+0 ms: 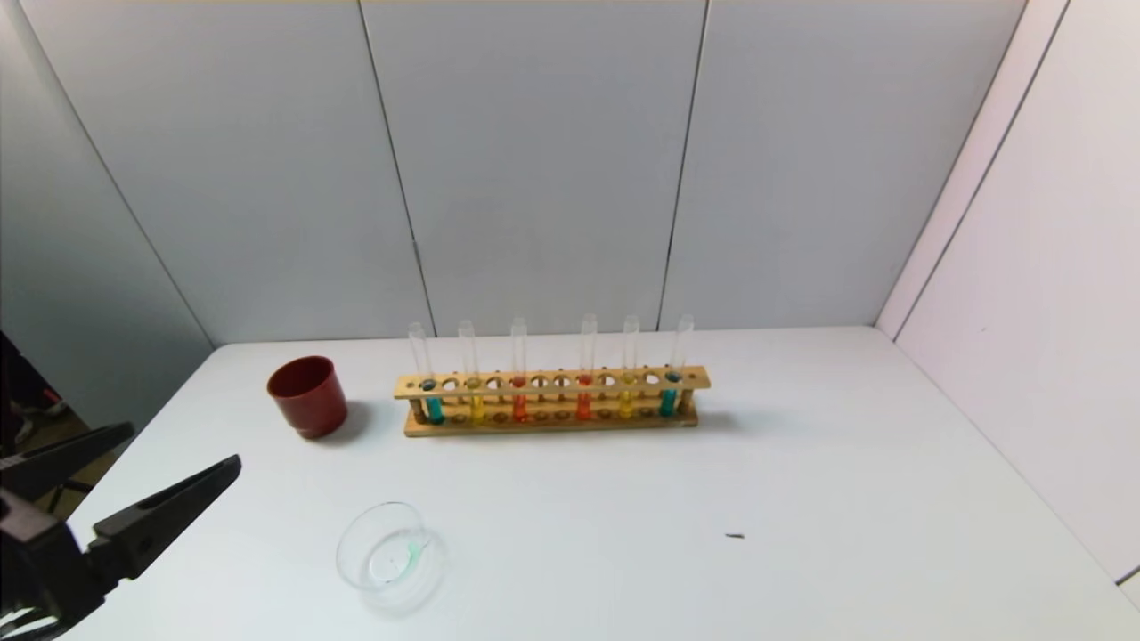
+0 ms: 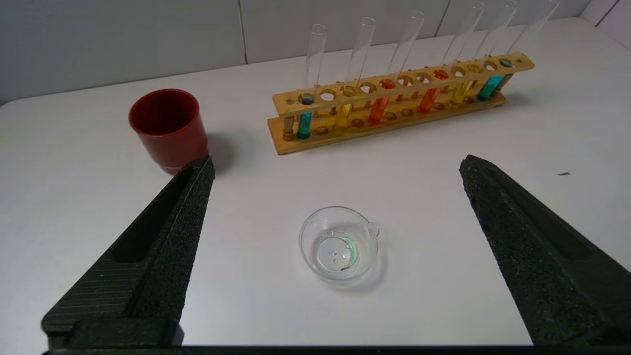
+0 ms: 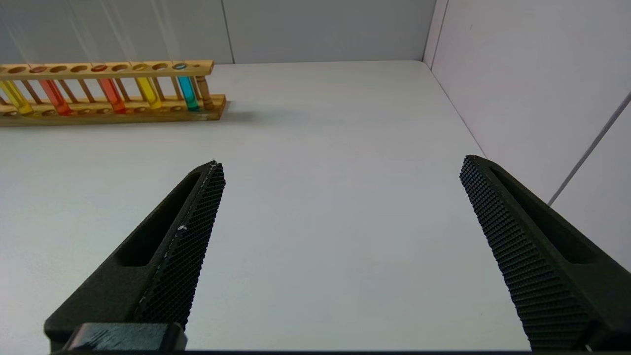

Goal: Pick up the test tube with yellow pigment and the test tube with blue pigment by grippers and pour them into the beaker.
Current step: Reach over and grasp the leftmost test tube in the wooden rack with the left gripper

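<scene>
A wooden rack (image 1: pixel 699 377) at the table's back holds six upright tubes. Yellow-pigment tubes stand second from the left (image 1: pixel 476 408) and second from the right (image 1: pixel 626 403). Blue-pigment tubes stand at the left end (image 1: pixel 434 408) and the right end (image 1: pixel 668 401). The clear beaker (image 1: pixel 392 556) sits near the front left, with a faint green trace at its bottom (image 2: pixel 339 245). My left gripper (image 1: pixel 183 445) is open and empty, hovering left of the beaker. My right gripper (image 3: pixel 340 162) is open and empty over bare table, right of the rack's end and its blue tube (image 3: pixel 187 92).
Two orange-red tubes (image 1: pixel 519 408) (image 1: pixel 583 405) stand in the rack's middle. A dark-red cup (image 1: pixel 307 396) stands left of the rack. A small dark speck (image 1: pixel 735 536) lies on the table. Grey panel walls close the back and right sides.
</scene>
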